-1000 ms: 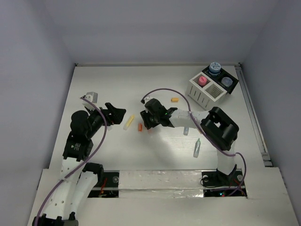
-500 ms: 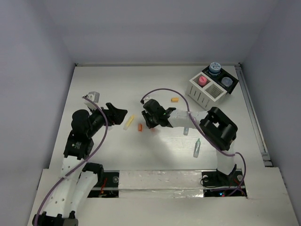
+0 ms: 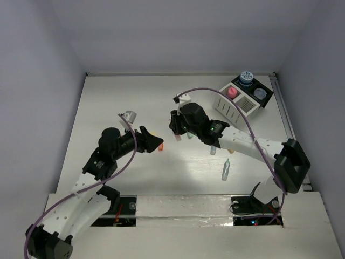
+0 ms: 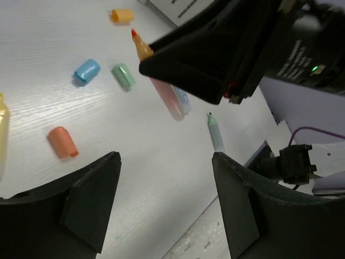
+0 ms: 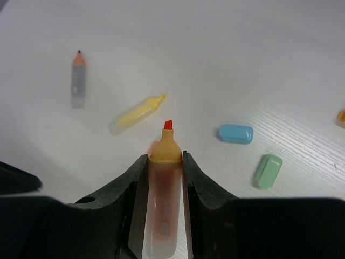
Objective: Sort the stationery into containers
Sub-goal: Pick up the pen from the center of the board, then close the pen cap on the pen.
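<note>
Right wrist view: the right end effector [image 5: 165,162] pinches an uncapped orange highlighter [image 5: 165,148]. It is clear-barrelled, and its red-orange tip points ahead over the white surface [image 5: 215,54], near a yellow highlighter [image 5: 135,114], a blue cap [image 5: 235,134] and a green cap [image 5: 268,170]. Its rear end is cut off by the frame's bottom edge. The left end effector [image 4: 164,162] is spread wide over the surface.

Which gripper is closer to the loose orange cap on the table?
Left. The left gripper hangs almost over the orange cap, fingers open. The right gripper, shut on the orange highlighter, is farther, to the cap's right in the top view.
</note>
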Available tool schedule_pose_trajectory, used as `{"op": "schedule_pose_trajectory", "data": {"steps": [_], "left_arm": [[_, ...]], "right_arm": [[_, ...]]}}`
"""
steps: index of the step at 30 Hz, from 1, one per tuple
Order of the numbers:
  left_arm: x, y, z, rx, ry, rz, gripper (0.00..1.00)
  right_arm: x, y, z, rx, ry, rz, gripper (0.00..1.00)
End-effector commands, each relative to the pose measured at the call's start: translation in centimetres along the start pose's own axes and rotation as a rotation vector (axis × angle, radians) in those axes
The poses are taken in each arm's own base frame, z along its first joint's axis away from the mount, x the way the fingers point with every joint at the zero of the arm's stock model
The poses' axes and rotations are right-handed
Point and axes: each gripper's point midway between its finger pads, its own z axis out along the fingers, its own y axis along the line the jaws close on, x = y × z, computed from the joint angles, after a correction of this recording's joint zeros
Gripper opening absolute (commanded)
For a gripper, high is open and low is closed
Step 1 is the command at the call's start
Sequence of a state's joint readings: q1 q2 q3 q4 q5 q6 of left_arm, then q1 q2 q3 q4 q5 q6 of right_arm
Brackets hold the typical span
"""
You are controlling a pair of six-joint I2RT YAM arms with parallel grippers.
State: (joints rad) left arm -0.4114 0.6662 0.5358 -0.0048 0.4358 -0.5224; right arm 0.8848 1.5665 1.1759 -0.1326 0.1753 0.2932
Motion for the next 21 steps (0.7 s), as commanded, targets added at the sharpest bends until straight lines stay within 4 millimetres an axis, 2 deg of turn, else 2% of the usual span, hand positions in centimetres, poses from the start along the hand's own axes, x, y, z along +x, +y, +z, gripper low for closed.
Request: {"op": "schedule_pose_trajectory", "data": {"steps": [1,4,5,9,11,21], "left_arm": [[0.6,-1.7,1.3,0.037,-0.017,-0.015,0.65],[1.0,-2.1,2.4,0.013,-0.028,-0.030,0.62],[1.7,-2.8,2.8,0.024,-0.008,-0.030,0.60],[1.4,-3.5,4.1,0.005,-0.046,-0.040,0.54],[1.2,-2.5,4.9,-0.049,-0.072,-0.052,0.53],[0.2,-3.1,7.6,-0.054,-0.143,-0.075,0.42]], "right_arm": [[-2.5,1.1,-0.8,-0.035,-0.092,0.047,0.00],[-3.6,1.8,-1.3,-0.068,-0.121,0.072,0.00],[-3.8,2.1,-1.4,-0.077,-0.125,0.085,0.00],[-4.0,2.5,-1.6,-0.102,-0.138,0.110,0.00],[-3.9,2.5,-1.8,-0.106,-0.139,0.115,0.00],[-3.8,2.9,-2.5,-0.145,-0.161,0.139,0.00]]}}
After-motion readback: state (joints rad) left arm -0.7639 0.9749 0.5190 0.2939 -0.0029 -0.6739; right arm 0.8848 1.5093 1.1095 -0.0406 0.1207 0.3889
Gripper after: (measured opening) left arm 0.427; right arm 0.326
